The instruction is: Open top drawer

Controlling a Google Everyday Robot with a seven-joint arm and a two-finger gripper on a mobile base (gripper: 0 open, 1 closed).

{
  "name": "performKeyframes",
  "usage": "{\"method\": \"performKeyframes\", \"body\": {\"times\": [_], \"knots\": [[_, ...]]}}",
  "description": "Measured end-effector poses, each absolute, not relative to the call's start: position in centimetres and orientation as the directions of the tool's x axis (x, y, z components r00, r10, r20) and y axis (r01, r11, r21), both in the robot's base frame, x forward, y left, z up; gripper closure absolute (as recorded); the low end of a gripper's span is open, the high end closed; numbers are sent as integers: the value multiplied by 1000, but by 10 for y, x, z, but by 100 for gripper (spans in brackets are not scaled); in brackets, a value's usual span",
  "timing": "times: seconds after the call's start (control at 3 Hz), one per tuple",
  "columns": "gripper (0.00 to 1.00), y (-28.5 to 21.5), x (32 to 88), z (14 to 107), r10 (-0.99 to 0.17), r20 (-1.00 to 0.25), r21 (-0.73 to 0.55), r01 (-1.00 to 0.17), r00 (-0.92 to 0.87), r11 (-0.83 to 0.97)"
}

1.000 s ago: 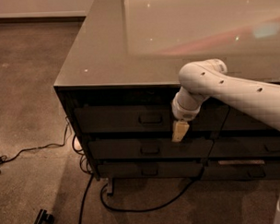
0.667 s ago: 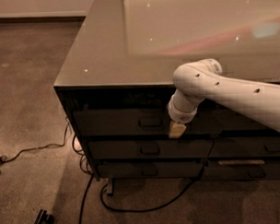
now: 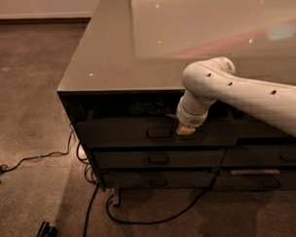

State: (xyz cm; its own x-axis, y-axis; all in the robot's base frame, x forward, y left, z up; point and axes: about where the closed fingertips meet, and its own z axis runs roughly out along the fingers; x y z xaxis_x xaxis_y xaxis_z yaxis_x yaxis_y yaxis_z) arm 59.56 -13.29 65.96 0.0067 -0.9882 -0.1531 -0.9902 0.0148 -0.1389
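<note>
Though its grip cannot be told, the pale gripper (image 3: 186,130) sits at the dark top drawer (image 3: 114,134). A rectangular pull (image 3: 159,133) lies just left of it.

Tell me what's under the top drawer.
A middle drawer, a bottom drawer, then a cable on the floor. Both are shut, insides hidden. The pincer is at the top drawer front, beside its pull.

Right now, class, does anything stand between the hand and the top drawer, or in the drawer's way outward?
Nothing visible does. The hand is at the front of the top drawer, just right of its pull; cables lie only on the floor below.
</note>
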Motion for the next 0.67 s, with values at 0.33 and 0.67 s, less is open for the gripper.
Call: {"method": "performKeyframes", "body": {"times": [0.33,0.67], "knots": [[0,-133,596,660,-988,-153,-139,-990,7,15],[0,-134,580,650,-990,-142,-140,-990,19,1]]}}
